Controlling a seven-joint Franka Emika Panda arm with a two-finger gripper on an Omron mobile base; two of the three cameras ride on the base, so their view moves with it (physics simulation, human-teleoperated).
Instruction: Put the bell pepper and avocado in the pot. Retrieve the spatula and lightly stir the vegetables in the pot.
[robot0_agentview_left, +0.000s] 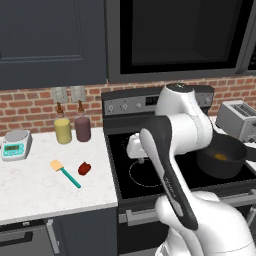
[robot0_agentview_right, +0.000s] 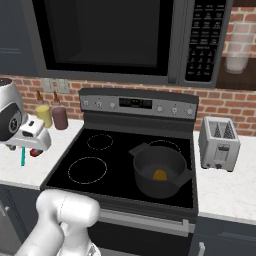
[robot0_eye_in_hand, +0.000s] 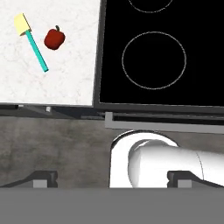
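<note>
Dark red bell pepper (robot0_agentview_left: 84, 168) lying on the white counter (robot0_agentview_left: 30, 185) left of the stove (robot0_agentview_left: 135, 175), well apart from the pot (robot0_agentview_right: 159, 172). Spatula (robot0_agentview_left: 65, 173) flat on the same counter just left of the pepper, near it but not touching, yellow blade toward the brick wall (robot0_agentview_left: 30, 105) and teal handle angled toward the counter's front edge. Same pair seen from the hand camera: pepper (robot0_eye_in_hand: 54, 39) beside the spatula (robot0_eye_in_hand: 34, 46), both left of the stove's dark edge. Pot standing on the stove's right front burner, a rounded yellow-orange lump on its bottom, presumably the avocado (robot0_agentview_right: 159, 174), though colour alone hard to judge. Gripper (robot0_eye_in_hand: 113, 178) hanging over the stove's front left part, near the counter seam, jaws spread wide with nothing between them, fingertips (robot0_eye_in_hand: 43, 177) far apart at the bottom of the hand camera's picture. Hand pointed downward, looking at the stove's front edge and the left burner ring. Arm bent sharply, upper link rising in front of the stove, forearm folding back down toward the left burners, white wrist (robot0_agentview_left: 136, 146) low above the glass. Yellow and dark red bottles (robot0_agentview_left: 72, 128) by the wall left of the stove, a small scale (robot0_agentview_left: 16, 144) further left, a toaster (robot0_agentview_right: 218, 143) on the counter right of the stove.
</note>
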